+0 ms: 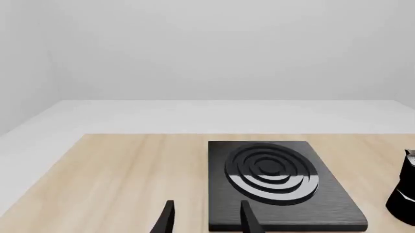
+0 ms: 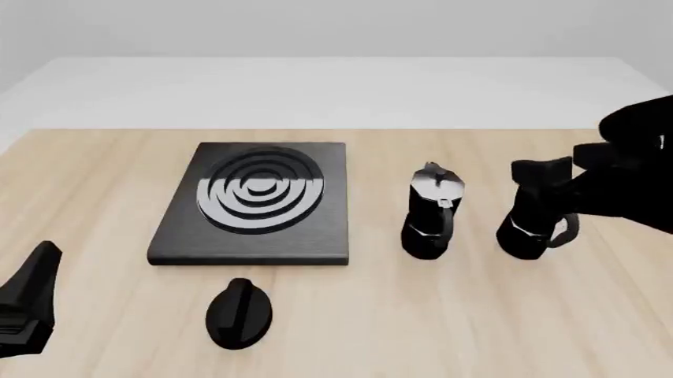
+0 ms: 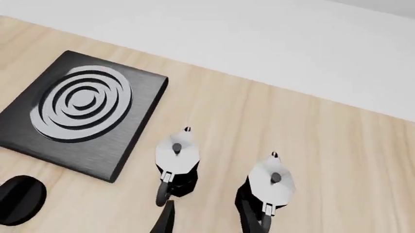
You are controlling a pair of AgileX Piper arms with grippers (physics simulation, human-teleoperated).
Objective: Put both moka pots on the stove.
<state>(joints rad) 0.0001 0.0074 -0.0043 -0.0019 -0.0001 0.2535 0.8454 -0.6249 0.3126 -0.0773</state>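
Note:
The stove (image 2: 326, 228) lies left of centre on the wooden table, with nothing on its burner rings. Two moka pots stand upright to its right: the nearer one (image 2: 433, 213) in plain view, the farther one (image 2: 531, 228) with its lid hidden behind my right gripper (image 2: 547, 172). From the right wrist view, both pots (image 3: 178, 155) (image 3: 272, 182) sit below the open right gripper (image 3: 206, 218), one finger overlapping the right-hand pot; it holds nothing. My left gripper (image 2: 40, 272) hovers low at the table's near left, open and empty, its fingers (image 1: 250, 221) pointing at the stove (image 1: 324, 204).
A flat oval black knob (image 2: 239, 313) lies on the table just in front of the stove, also visible in the right wrist view (image 3: 19, 196). A pot's edge (image 1: 405, 194) shows beside the stove in the left wrist view. A white surface lies beyond the table.

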